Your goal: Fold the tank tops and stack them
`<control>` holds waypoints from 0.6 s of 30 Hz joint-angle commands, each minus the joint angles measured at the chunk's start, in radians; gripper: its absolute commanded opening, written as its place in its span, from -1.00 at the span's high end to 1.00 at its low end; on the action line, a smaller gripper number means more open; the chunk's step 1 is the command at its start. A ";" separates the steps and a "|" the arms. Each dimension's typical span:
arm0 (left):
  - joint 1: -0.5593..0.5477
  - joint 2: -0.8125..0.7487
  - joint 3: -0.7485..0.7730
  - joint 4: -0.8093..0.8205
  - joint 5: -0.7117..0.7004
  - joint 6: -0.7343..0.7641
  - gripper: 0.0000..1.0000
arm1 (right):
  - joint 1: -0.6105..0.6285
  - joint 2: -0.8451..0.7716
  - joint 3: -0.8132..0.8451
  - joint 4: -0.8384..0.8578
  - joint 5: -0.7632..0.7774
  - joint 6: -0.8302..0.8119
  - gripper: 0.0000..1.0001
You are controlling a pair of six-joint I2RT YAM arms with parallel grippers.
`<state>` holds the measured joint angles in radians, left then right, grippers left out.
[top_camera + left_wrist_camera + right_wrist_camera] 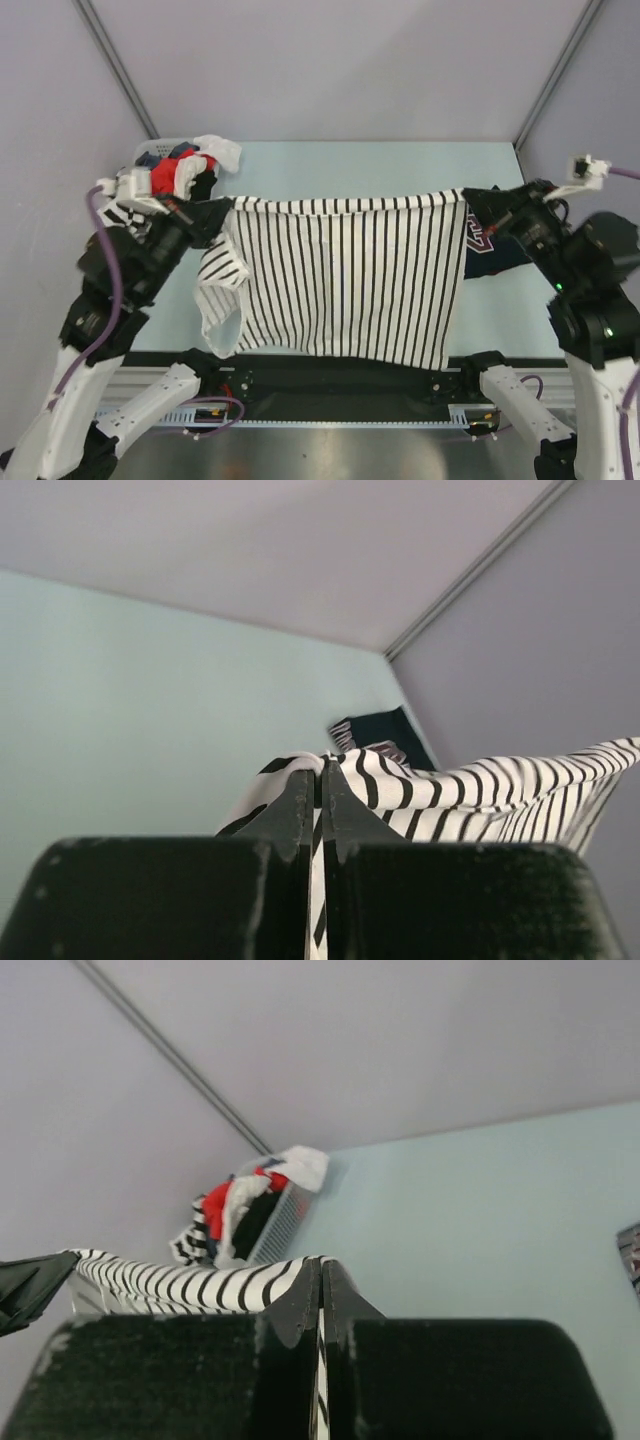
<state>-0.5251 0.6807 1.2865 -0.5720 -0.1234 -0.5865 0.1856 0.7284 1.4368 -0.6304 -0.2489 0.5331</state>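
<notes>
Left tool (221, 212) and right tool (468, 203) each pinch an upper corner of the striped tank top (340, 280), holding it stretched between them above the surface (350, 165). At the right lies the navy jersey (492, 248). This looks like the spreading step. Next, the top probably needs laying flat for folding.

Lit brightly and evenly from overhead, with faint, soft-edged shadows on the counter (400, 160) and no glare beyond a dull sheen on the metal strip (330, 455) at its near edge. Found reasonably sharp in the top view, down to the lines of the striped tank top (340, 280). Found softer in both wrist views, most blurred on the near black bodies of the left tool (320, 780) and right tool (320, 1270).
</notes>
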 commanded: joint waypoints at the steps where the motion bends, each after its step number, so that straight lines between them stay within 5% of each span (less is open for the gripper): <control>1: 0.007 0.101 -0.111 0.090 -0.036 -0.013 0.99 | -0.008 0.094 -0.093 0.006 0.077 -0.027 1.00; 10: 0.134 0.388 -0.412 0.381 0.044 -0.087 0.99 | -0.101 0.366 -0.415 0.326 0.042 0.079 1.00; 18: 0.168 0.744 -0.325 0.495 0.013 -0.108 1.00 | -0.138 0.710 -0.362 0.532 0.016 0.137 1.00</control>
<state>-0.3664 1.3487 0.8776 -0.1905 -0.1017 -0.6807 0.0570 1.3670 1.0031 -0.2657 -0.2214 0.6376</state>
